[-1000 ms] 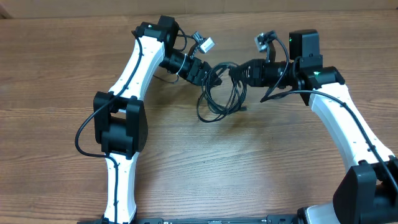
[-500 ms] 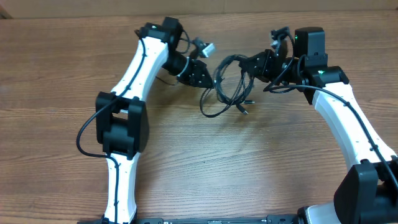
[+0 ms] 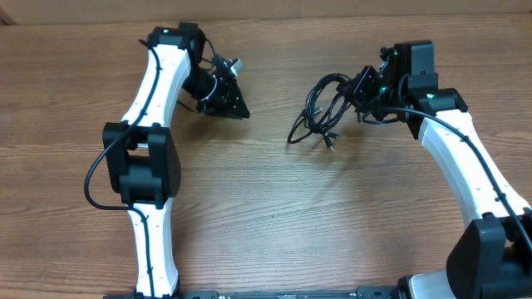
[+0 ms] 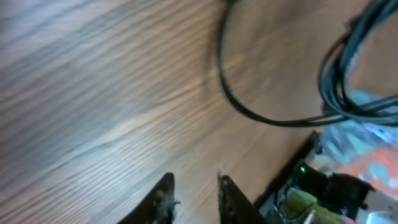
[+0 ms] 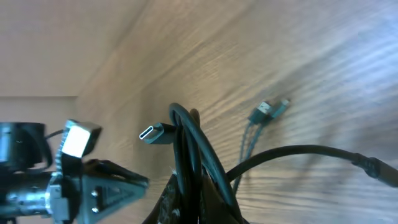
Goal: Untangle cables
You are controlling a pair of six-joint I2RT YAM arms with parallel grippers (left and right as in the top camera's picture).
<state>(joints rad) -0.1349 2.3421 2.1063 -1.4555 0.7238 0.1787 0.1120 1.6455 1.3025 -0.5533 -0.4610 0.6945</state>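
Observation:
The cables (image 3: pixel 318 110) are one bundle of thin black cords hanging in loops from my right gripper (image 3: pixel 356 90), which is shut on them at the table's back right. Their plug ends (image 3: pixel 330 143) hang above the wood. In the right wrist view the cords (image 5: pixel 186 134) run up between my fingers (image 5: pixel 196 186), a silver-tipped plug (image 5: pixel 154 132) sticks out left and two plugs (image 5: pixel 267 112) hang beyond. My left gripper (image 3: pixel 241 112) is well left of the bundle, holding nothing. Its fingers (image 4: pixel 194 180) stand slightly apart over bare wood, with cable loops (image 4: pixel 261 118) ahead.
The wooden table (image 3: pixel 274 216) reaches to all sides. The left arm's white links (image 3: pixel 154 91) run down the left, the right arm's links (image 3: pixel 465 158) down the right. A pale wall strip (image 3: pixel 266 7) borders the far edge.
My left gripper has drawn back to the left, away from the bundle it was touching. My right gripper has carried the bundle a little to the right.

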